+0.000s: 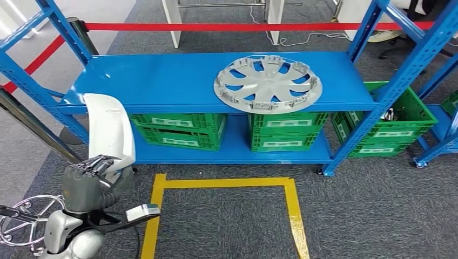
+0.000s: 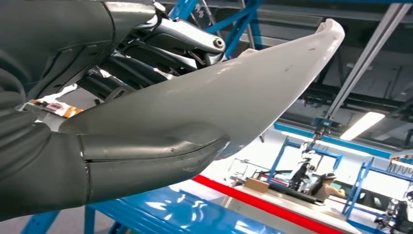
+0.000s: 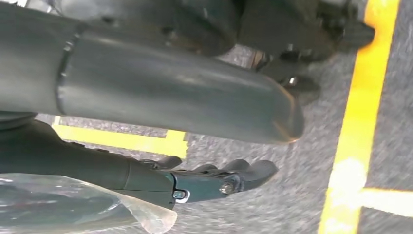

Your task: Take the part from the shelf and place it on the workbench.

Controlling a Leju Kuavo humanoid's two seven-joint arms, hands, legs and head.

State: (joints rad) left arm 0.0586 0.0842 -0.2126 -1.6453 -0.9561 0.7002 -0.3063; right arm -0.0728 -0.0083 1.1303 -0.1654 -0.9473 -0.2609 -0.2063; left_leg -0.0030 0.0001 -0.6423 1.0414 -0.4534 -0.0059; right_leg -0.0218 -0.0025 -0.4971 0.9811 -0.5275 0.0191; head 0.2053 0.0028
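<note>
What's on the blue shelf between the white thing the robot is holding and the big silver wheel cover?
Nothing: in the head view, the shelf top is bare between the white part and the wheel cover.

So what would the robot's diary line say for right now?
left robot hand: holds white part upright, off shelf | right robot hand: hangs over floor, holds nothing | hubcap: on shelf | workbench: unseen

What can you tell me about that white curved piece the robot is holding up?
The white part is a smooth, glossy shell, like painted plastic, long and curved with a rounded upper end. It stands roughly upright in front of the blue shelf's left end, off its surface. The left hand grips its lower end; the left wrist view shows the thumb lying across it. A few faint scuffs mark its surface.
</note>
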